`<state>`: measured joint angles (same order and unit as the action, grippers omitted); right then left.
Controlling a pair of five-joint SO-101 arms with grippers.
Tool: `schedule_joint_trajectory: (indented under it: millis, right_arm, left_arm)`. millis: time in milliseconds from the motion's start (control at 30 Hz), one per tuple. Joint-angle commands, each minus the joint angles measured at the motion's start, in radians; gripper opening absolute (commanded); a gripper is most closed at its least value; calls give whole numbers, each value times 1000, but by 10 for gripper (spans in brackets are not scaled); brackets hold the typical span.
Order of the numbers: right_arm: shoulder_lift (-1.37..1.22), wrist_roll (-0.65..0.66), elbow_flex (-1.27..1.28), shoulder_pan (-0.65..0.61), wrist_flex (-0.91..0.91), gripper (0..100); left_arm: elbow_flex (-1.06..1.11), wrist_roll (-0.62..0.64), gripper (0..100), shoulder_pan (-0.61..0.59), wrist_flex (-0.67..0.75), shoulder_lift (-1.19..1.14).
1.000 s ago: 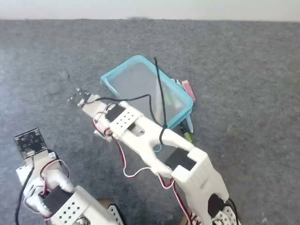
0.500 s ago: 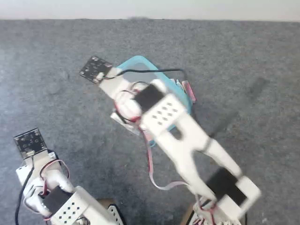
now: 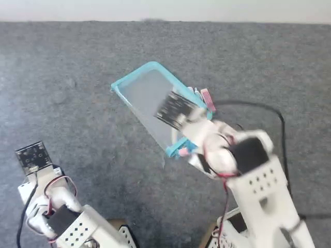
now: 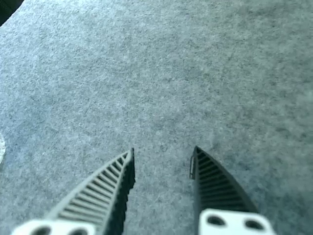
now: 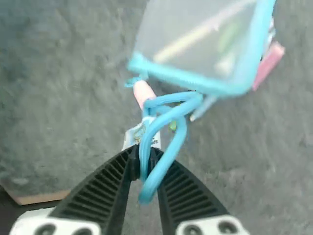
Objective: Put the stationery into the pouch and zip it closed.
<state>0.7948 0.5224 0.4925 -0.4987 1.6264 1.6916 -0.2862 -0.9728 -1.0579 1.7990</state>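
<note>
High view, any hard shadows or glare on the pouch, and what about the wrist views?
High view: even light, no hard shadows on the carpet, no glare on the pouch. Right wrist view: the pouch's clear face looks milky, stationery showing through as pale streaks. Left wrist view: evenly lit carpet.

The translucent, turquoise-edged pouch (image 3: 147, 95) lies flat and diagonal, with stationery (image 3: 208, 99) poking out past one edge.
</note>
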Motion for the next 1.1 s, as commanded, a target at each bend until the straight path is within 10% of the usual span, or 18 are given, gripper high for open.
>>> schedule_joint_trajectory:
  millis: [0, 433, 1067]
  right_arm:
    - [237, 71, 321, 154, -122, 6]
    - [294, 146, 416, 291, -91, 387]
    - [-351, 186, 163, -125, -225, 397]
  left_arm:
    - [-8, -12, 178, 6, -14, 17]
    - [-8, -12, 178, 6, -12, 17]
    - [-8, -12, 177, 6, -14, 15]
